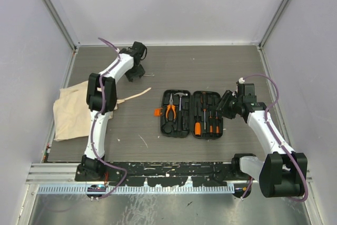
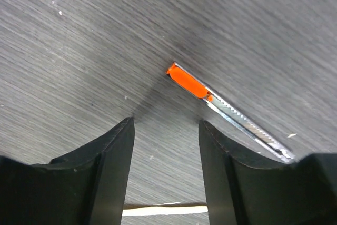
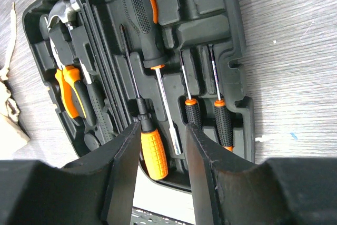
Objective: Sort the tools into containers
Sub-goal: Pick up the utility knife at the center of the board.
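Just beyond the parted left fingers point(image 2: 105, 175), the orange-tipped utility knife, untouched.

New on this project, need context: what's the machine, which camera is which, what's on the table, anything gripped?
Two robot arms are bolted at the near edge of the table, each ending in a two-finger gripper. The wide picture comes from a fixed overhead camera; the other two come from cameras on the wrists, looking past black fingers. On the table lie an open black tool case holding a hammer, pliers and screwdrivers, and a beige cloth bag on the left. The left gripper is open, close to a thin orange-tipped tool lying loose on the table. The right gripper is open above the case. Neither holds anything.
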